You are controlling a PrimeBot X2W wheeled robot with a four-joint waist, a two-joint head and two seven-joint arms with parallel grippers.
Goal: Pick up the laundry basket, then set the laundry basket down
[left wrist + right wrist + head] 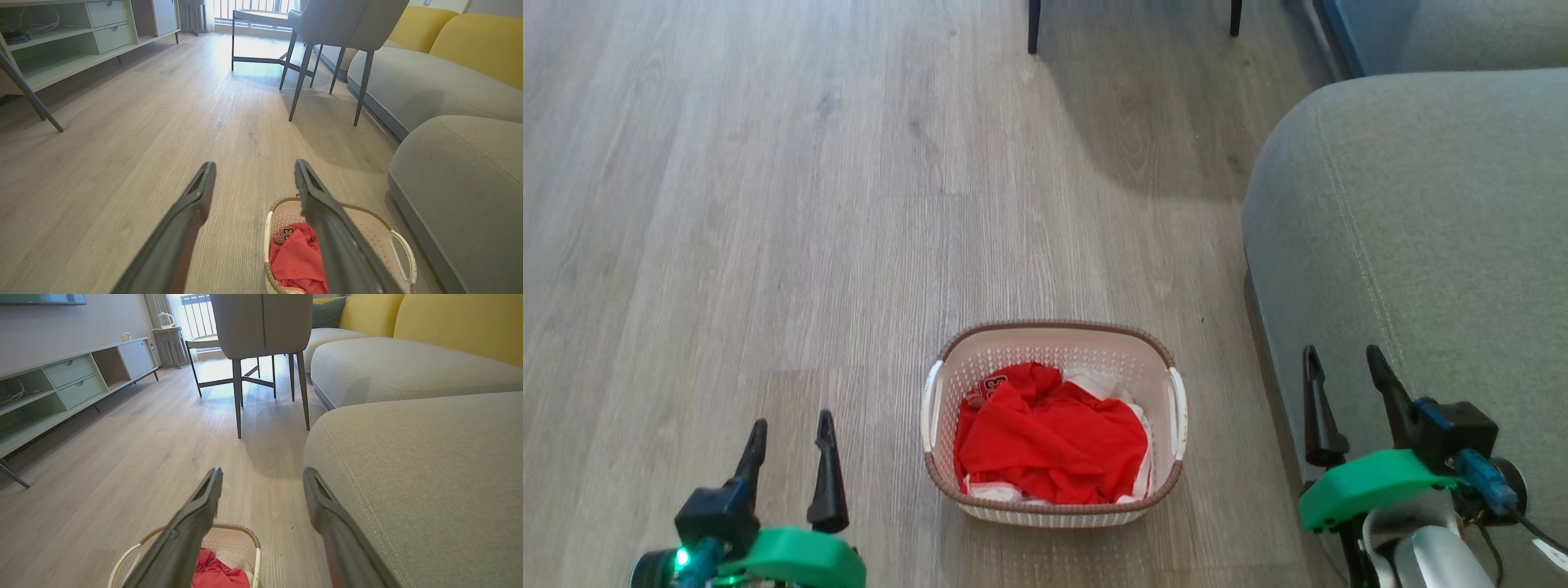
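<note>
Wooden flooring [768,204] beside the grey sofa [1421,245] carries your laundry basket [1045,347], flanked by your left gripper [792,420] and right gripper [1341,351], jaws spread and empty, likely poised for its side handles [1178,412]

A small, cream-white, perforated plastic laundry basket [1058,513] with a brown woven-look rim and two white side handles stands upright on a pale wood-look floor [768,245], just beside a grey upholstered sofa [1421,245]. It holds a crumpled red garment [1054,441] lying over white fabric [1107,384].
</note>
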